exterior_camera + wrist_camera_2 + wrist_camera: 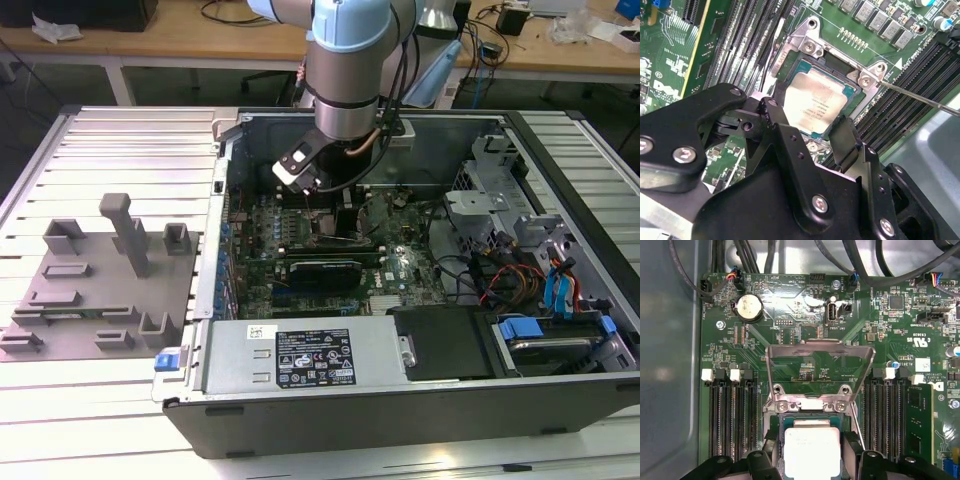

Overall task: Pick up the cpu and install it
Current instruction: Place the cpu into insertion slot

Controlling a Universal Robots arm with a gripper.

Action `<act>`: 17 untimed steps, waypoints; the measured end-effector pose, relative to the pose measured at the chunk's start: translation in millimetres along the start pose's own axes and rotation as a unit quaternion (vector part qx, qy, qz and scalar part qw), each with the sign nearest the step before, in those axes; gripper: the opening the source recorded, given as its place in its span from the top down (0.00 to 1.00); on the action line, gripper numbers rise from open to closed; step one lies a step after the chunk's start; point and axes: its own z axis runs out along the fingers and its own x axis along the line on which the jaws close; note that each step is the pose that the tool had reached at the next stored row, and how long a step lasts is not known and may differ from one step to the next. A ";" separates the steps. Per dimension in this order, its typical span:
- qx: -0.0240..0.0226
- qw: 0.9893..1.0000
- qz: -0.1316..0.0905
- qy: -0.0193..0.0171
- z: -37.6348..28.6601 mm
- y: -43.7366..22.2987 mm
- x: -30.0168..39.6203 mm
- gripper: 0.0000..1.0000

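Cpu (pixel 815 102) in open socket (pixel 810 46) | we see gripper (pixel 807 117) fingers (pixel 845 140) part open around opposite edges, to grip it

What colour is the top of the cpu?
Silvery-grey metal; the cpu shows it best in the second wrist view.

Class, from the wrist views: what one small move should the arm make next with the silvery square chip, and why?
Probably close the jaws slightly to grip it. The silvery-grey square cpu appears to lie flat inside the metal socket frame, the black gripper is part open around two of its sides, and the hinged metal load plate stands raised clear of it.
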 end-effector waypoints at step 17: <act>0.000 1.000 0.002 0.000 -12.9 -0.1 -0.5 0.38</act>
